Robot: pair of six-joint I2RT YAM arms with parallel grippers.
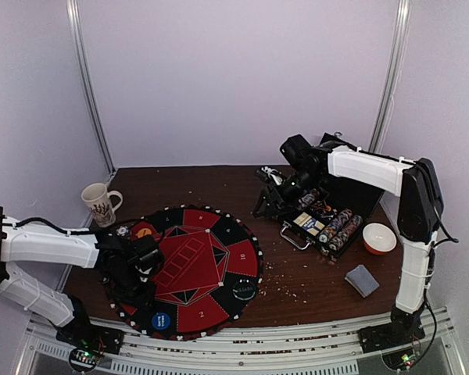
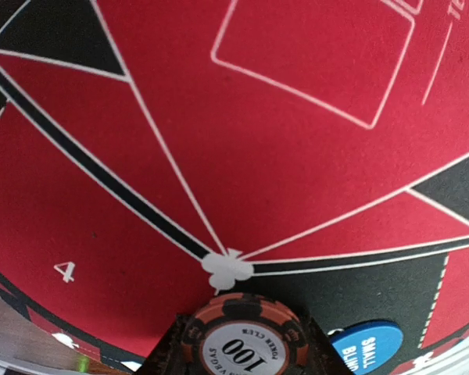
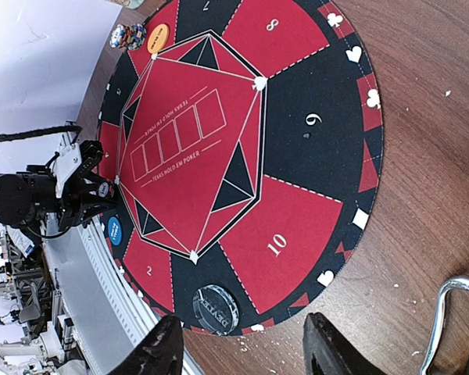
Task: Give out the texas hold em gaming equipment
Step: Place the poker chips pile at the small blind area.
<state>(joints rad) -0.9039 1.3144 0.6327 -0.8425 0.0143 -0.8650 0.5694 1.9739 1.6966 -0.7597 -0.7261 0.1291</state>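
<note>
mat (image 1: 189, 269): red and black sectors, white lines; poker chip (image 2: 242, 345): orange-black striped rim, white centre; button disc (image 2: 367, 348): blue, white lettering

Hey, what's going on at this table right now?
The left gripper holds an orange-and-black poker chip over the round mat, near the blue small-blind button. The right gripper is open and empty, over by the black case of chips. No chip lies on the mat's numbered seats.

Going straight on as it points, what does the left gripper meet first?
Probably the round red-and-black mat, near its white club mark; the orange-and-black striped chip in its fingers would touch first.
</note>
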